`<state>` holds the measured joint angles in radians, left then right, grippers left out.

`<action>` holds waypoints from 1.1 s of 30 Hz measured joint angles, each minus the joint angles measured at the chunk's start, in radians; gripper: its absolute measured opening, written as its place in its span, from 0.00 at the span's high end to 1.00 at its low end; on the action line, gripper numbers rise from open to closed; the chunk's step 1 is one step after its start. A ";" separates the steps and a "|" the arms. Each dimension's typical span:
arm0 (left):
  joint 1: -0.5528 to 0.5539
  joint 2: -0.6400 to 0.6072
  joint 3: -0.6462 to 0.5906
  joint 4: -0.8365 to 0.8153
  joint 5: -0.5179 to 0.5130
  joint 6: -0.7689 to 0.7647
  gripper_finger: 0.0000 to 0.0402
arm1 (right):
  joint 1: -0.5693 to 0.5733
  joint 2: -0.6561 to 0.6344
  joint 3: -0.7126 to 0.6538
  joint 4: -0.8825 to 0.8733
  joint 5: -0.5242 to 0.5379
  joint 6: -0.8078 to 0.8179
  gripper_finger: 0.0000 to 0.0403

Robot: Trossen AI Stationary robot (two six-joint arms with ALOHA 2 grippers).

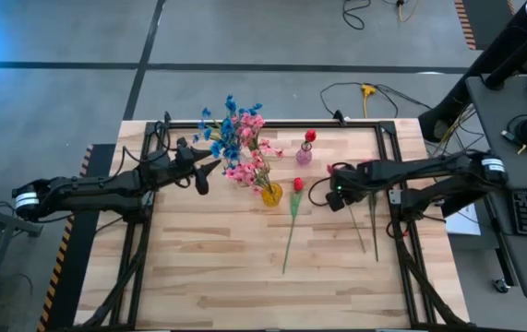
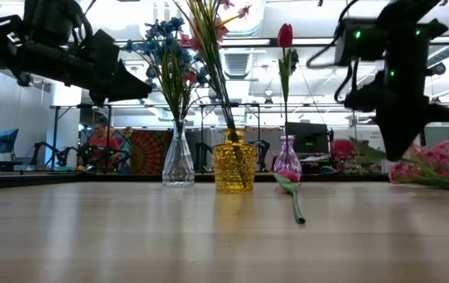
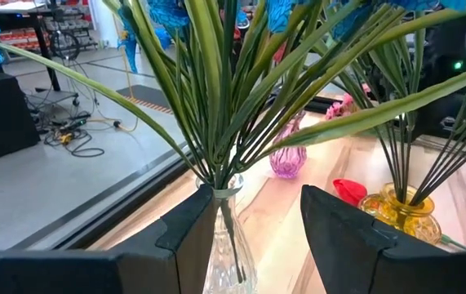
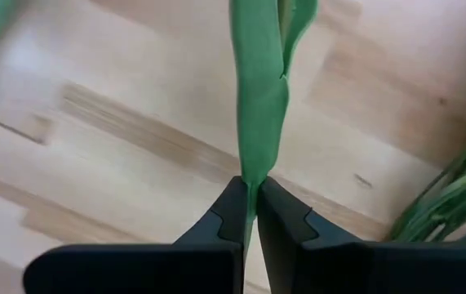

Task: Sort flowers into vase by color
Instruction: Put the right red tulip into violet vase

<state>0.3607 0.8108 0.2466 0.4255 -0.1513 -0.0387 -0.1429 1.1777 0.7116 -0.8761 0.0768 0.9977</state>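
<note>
A clear vase [image 2: 178,161] holds blue flowers [image 1: 226,134]. Beside it, a yellow vase [image 1: 271,194] holds pink sprays, and a small pink vase [image 2: 287,161] holds one red tulip [image 2: 285,35]. Another red tulip [image 1: 291,226] lies flat on the table. My left gripper [image 1: 204,175] hovers open just left of the blue bunch, touching nothing. My right gripper [image 1: 339,195] points down at the table's right and is shut on a green leaf. Pink blossoms [image 2: 428,161] show beside it in the low view. My right gripper pinches a flat green leaf [image 4: 253,167] of a flower between its two fingertips [image 4: 231,204]. It comes from above, pointing down, with the table well below. Which flower the leaf belongs to is hidden by the arm.
Loose green stems [image 1: 374,231] lie on the table by the right arm, reaching toward the near edge. A black frame rail [image 1: 401,184] runs along the table's sides. Bare wood [image 1: 208,267] fills the near left of the table.
</note>
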 joint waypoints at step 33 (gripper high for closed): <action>0.000 0.000 0.000 0.010 0.000 0.003 0.58 | 0.096 -0.293 -0.002 0.984 0.789 -0.931 0.97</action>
<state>0.3607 0.8104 0.2466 0.4355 -0.1513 -0.0357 -0.0472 0.8843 0.7097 0.1077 0.8659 0.0664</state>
